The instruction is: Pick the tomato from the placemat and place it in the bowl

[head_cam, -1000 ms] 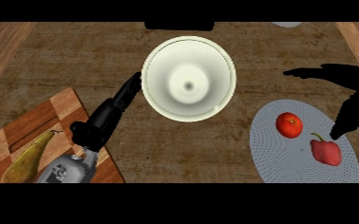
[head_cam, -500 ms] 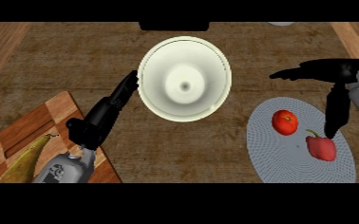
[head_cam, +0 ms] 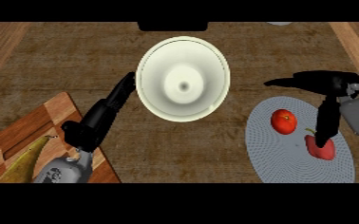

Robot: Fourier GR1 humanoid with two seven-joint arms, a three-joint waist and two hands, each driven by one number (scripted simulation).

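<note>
Red tomato (head_cam: 284,122) lies on the grey placemat (head_cam: 280,159), beside a red pepper (head_cam: 322,149). Above them the right robot hand (head_cam: 328,81) hangs released, fingers spread, one pointing down over the pepper. White bowl (head_cam: 184,79) sits to the left on the wooden worktop (head_cam: 84,57). The left robot hand (head_cam: 98,121), fingers straight, lies between its rim and a cutting board (head_cam: 35,128).

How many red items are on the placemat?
2. The tomato sits near the placemat's upper left; a red pepper lies lower right of it, partly under the right hand. Nothing else seems hidden.
</note>
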